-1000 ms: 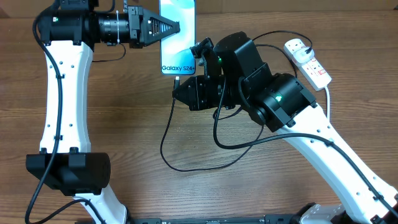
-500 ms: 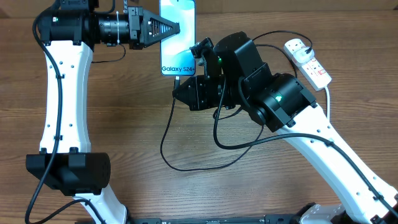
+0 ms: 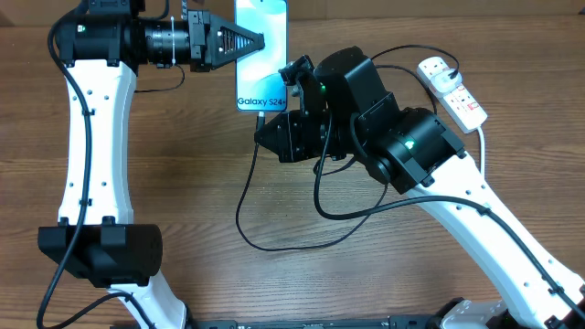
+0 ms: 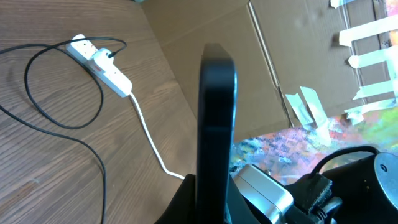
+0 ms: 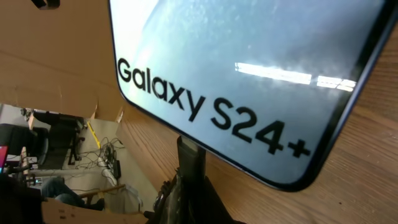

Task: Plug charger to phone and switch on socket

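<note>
Overhead, last second to now: no change detected. Left gripper (image 3: 259, 41), phone (image 3: 260, 64), right gripper (image 3: 263, 128), charger (image 3: 240, 196), socket (image 3: 452, 90): none displaced, none rotated. Cable loop keeps same outline. Wrist views have no earlier frame for comparison, so fine motion at phone's lower edge cannot be judged.

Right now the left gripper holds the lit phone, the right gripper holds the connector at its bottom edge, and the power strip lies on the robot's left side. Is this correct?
No: the power strip lies on the robot's right side, as the overhead view shows. The left gripper does hold the phone, and the right gripper the connector at its bottom edge.
</note>
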### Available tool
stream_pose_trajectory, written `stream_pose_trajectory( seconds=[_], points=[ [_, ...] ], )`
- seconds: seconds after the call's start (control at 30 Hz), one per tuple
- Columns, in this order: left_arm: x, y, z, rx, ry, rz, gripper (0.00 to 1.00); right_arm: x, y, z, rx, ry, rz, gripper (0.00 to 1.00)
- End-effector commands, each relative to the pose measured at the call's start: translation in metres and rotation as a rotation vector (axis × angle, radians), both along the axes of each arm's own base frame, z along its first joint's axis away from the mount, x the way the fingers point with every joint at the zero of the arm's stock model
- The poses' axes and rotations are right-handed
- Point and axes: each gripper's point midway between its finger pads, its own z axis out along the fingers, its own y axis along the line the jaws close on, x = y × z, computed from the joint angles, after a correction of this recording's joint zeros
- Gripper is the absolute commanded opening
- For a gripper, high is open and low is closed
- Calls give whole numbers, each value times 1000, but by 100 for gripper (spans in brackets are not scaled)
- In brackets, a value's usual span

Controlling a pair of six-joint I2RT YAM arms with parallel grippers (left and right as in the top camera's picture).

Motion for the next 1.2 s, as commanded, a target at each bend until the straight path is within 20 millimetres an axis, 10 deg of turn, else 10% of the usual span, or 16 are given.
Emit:
stream_pose_trajectory(
  seconds=[0.0,1.17],
  points=[
    [-11,-5,16,-44,-44,-45,4,-1,1,8,4,-23,3,4],
    [-13,-5,14,-39,-58,-52,4,1,2,10,10,-32,3,4]
  ],
)
